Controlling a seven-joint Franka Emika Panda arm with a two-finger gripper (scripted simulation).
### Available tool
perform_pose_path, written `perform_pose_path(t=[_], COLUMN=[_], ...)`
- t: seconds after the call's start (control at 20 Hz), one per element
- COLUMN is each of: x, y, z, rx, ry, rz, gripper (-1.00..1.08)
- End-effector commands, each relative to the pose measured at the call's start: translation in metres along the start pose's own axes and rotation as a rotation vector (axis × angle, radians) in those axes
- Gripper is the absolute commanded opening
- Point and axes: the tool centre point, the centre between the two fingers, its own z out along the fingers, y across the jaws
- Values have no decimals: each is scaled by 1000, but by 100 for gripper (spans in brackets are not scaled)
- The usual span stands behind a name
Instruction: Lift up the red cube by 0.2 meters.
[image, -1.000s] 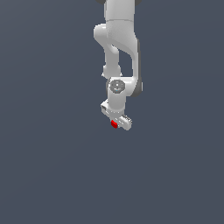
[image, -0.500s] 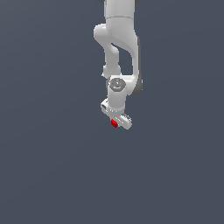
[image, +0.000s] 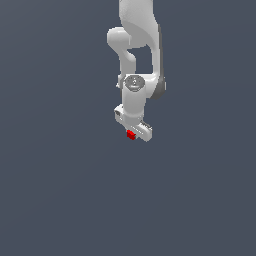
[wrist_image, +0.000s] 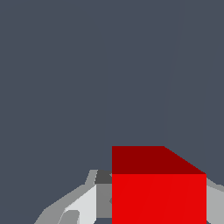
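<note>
The red cube (image: 131, 135) is a tiny bright red block tucked under the white gripper (image: 133, 133) near the middle of the exterior view. In the wrist view the cube (wrist_image: 158, 192) fills the space between the two grey fingers (wrist_image: 78, 205), which close against its sides. The gripper is shut on the cube. The white arm (image: 136, 50) reaches down from the top of the exterior view. The fingers themselves are mostly hidden behind the hand in the exterior view.
A plain dark grey-blue surface (image: 60, 190) fills the whole background in both views. No other objects show.
The arm, gripper and cube have risen a little over the last second.
</note>
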Motion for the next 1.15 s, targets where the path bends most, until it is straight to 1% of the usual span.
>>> perform_pose_path(t=[0.0, 0.3, 0.6, 0.85, 1.1], x=[0, 0, 0, 1, 1], y=[0, 1, 1, 0, -1], z=[-22, -79, -121, -141, -148], rx=[1, 0, 0, 0, 0], ry=[1, 1, 2, 2, 2], rz=[1, 1, 1, 0, 0], gripper=[-100, -100, -100, -100, -100])
